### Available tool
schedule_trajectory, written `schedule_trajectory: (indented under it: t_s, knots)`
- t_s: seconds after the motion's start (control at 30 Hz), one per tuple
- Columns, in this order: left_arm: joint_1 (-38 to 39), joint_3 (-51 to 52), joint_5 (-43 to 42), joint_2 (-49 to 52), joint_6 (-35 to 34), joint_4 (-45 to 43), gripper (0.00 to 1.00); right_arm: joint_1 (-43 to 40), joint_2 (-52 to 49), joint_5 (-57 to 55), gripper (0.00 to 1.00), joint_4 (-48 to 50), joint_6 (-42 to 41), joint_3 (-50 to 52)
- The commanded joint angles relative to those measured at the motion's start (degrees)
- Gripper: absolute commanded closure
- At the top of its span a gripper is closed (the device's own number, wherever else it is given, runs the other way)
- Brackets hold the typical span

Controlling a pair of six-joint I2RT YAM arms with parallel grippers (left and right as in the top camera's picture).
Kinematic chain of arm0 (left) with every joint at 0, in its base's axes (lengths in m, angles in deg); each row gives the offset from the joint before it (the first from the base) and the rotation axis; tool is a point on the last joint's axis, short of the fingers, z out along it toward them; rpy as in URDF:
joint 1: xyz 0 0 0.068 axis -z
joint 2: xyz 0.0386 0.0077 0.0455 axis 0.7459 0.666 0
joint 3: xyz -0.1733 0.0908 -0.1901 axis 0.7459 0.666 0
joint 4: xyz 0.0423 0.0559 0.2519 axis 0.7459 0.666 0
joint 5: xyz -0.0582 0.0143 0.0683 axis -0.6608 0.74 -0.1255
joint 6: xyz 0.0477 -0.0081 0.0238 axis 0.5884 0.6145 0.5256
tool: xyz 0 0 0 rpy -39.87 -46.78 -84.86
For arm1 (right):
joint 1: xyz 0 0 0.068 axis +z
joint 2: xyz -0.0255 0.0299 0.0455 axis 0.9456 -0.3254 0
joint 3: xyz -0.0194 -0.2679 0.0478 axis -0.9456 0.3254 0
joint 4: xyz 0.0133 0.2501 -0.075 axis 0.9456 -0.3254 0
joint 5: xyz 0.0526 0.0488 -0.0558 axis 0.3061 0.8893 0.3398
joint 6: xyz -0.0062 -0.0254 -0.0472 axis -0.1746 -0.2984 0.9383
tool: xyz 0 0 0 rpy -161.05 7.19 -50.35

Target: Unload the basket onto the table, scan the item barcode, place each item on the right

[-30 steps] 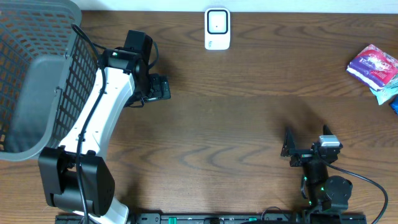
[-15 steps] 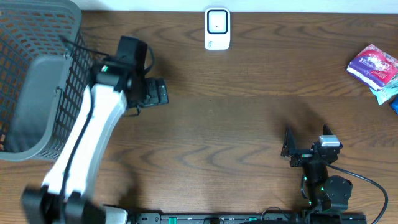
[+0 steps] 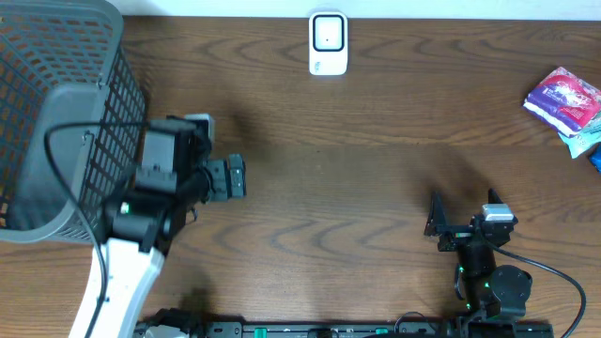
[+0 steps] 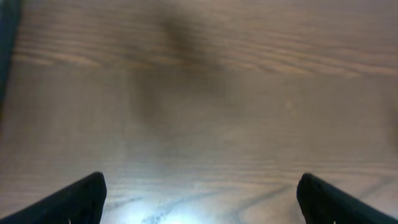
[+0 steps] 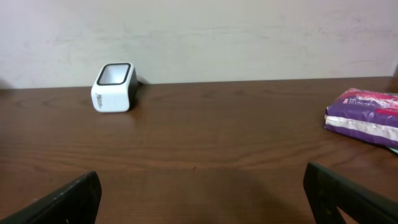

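The item, a purple and pink packet [image 3: 562, 98], lies at the table's far right edge and also shows as the packet [image 5: 363, 115] at the right of the right wrist view. The white barcode scanner [image 3: 328, 43] stands at the back centre; the right wrist view has the scanner [image 5: 114, 86] at upper left. My left gripper [image 3: 229, 178] hangs open beside the basket, and in its wrist view the left gripper [image 4: 200, 183] has only bare wood between its fingers. My right gripper [image 3: 436, 222] rests open at the front right, and the right gripper [image 5: 200, 180] is empty and faces the scanner.
A large grey mesh basket [image 3: 56, 113] fills the table's left end, close to my left arm. A blue packet [image 3: 584, 141] lies just in front of the purple one at the right edge. A pale wall [image 5: 249, 31] runs behind the table.
My left arm has swung back toward the near edge, carrying its open gripper nearer and slightly left, away from the scanner. The right arm has not moved.
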Motion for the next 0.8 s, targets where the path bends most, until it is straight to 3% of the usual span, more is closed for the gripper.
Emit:
schedule_trajectory:
  t_s: [0.0, 0.23, 0.77]
  knots:
    - [0.07, 6.01, -2.93, -6.45, 2.32, -3.69, 0.02, -0.28, 0.37, 0.35, 0.01, -0.13, -0.74, 0.13]
    - [0.07, 15.61, -2.86, -20.55, 2.34, -8.35, 0.02, -0.28, 0.37, 0.35, 0.01, -0.13, -0.74, 0.13]
    - [-0.50, 28.94, -2.84, -39.89, 3.45, -16.02, 0.02, -0.28, 0.37, 0.35, 0.01, -0.13, -0.74, 0.13]
